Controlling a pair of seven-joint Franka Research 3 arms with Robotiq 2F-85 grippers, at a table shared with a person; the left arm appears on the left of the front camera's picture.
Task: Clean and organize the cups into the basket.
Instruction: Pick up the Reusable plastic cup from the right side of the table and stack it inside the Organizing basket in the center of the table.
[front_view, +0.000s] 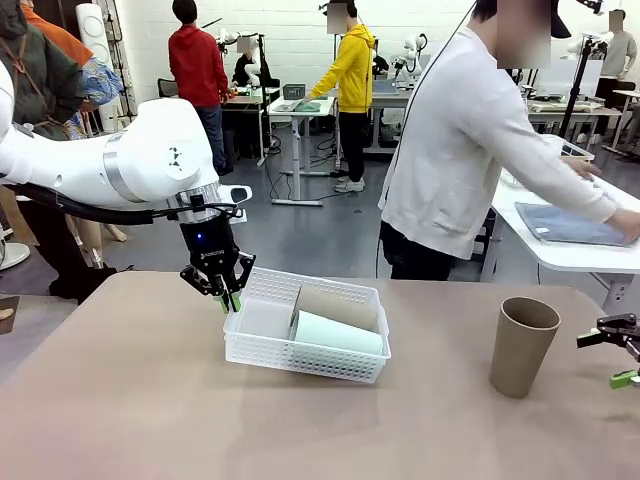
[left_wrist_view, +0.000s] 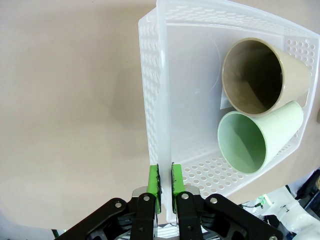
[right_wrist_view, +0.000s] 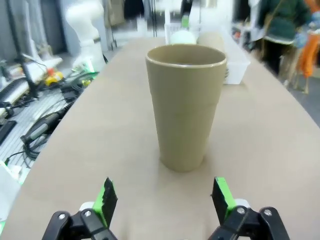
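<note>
while the left gripper clamps the basket by its left end wall, likely to steady or drag it, a brown cup and a mint cup lie inside; the right gripper gapes wide (empty), lined up on the last cup, upright and well apart from the basket.
</note>
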